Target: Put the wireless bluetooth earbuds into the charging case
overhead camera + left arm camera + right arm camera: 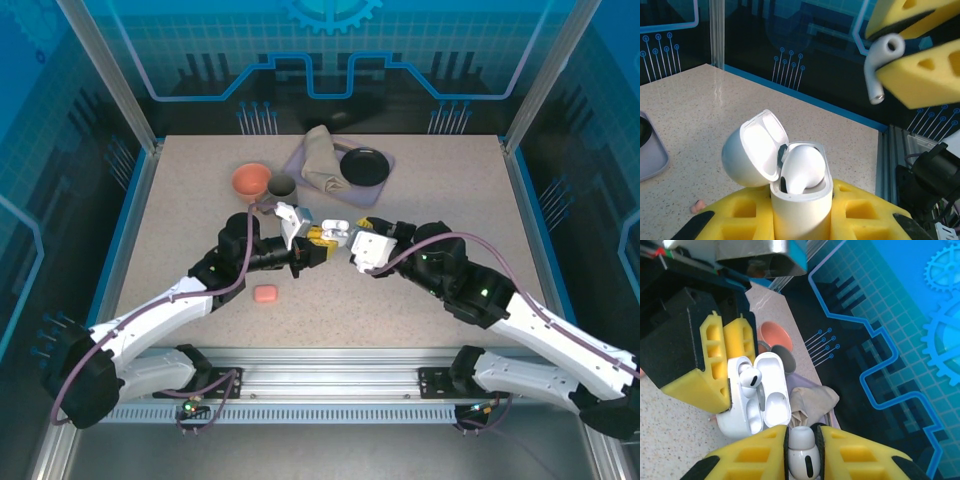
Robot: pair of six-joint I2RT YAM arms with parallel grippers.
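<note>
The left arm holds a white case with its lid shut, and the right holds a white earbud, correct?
No, the lid is open, flipped back; the left wrist view shows it. The left fingers hold the white case, the right fingers a white earbud.

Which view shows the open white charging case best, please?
The right wrist view: it looks into the open white charging case, with one white earbud seated beside a free slot. The left wrist view shows its lid and front; the top view shows it tiny.

Arms [150, 322] white w/ blk joints, purple cables [245, 255], yellow foam jaws.
</note>
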